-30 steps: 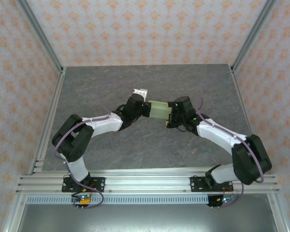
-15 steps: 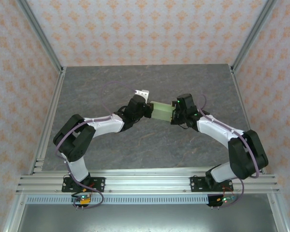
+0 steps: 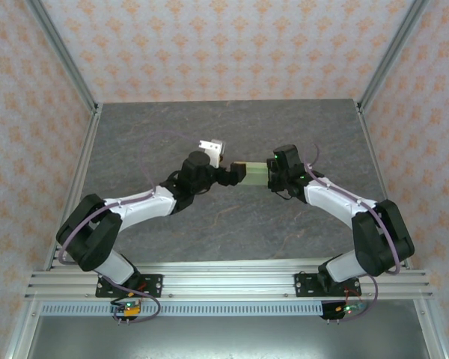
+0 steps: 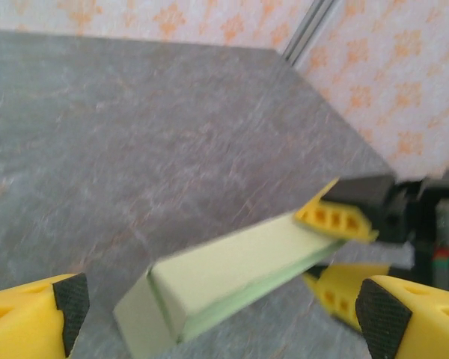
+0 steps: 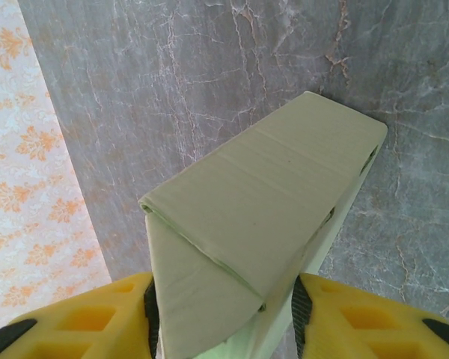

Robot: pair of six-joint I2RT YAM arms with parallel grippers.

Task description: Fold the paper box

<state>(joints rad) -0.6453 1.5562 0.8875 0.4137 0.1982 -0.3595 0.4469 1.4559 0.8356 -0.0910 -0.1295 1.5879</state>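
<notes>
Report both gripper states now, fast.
Left gripper: open, spread wide around the paper box.
Right gripper: closed, holding the paper box.

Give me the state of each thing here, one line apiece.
box, folded into a box shape, gripped at one end.
right tool, shut on the box.
left tool, open, a finger on either side of the box's other end.
</notes>
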